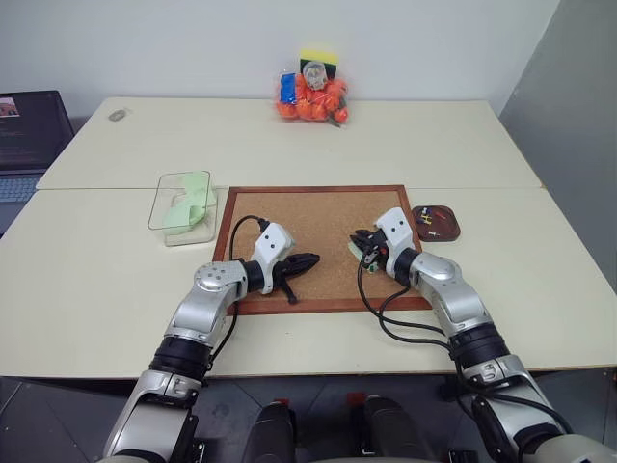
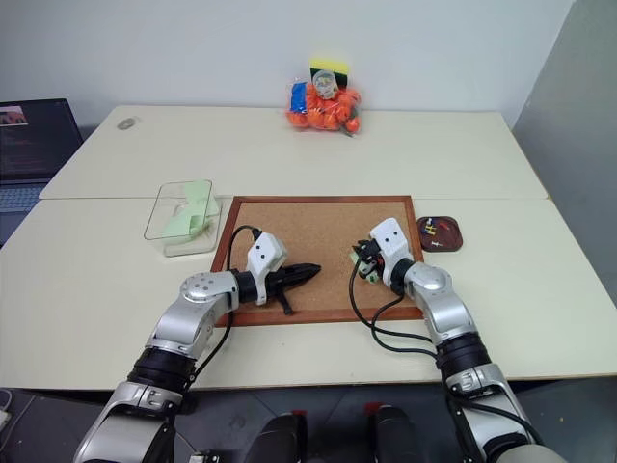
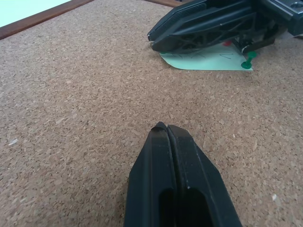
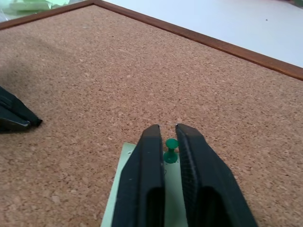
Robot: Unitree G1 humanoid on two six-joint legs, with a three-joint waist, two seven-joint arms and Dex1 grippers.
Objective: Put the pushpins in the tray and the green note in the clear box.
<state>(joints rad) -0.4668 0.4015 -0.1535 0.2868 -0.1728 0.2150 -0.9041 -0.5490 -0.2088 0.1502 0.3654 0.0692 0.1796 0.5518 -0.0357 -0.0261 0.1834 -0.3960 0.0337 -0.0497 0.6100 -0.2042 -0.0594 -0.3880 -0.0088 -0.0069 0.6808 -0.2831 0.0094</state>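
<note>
While the left gripper [image 3: 163, 128] rests with fingers pressed together on the cork board [image 1: 289, 217], the right gripper [image 4: 165, 130] pinches the green pin [image 4: 170, 149] holding the note [image 3: 208, 60]: tiny, slick, grip the head.

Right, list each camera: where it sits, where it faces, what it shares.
Head, both eyes: look forward and down on the cork board, both arms, the tray and the clear box.
Left wrist: looks along the shut left gripper across the cork to the green note.
Right wrist: looks along the right gripper, jaws around a green pushpin.
Both wrists share the note.
</note>
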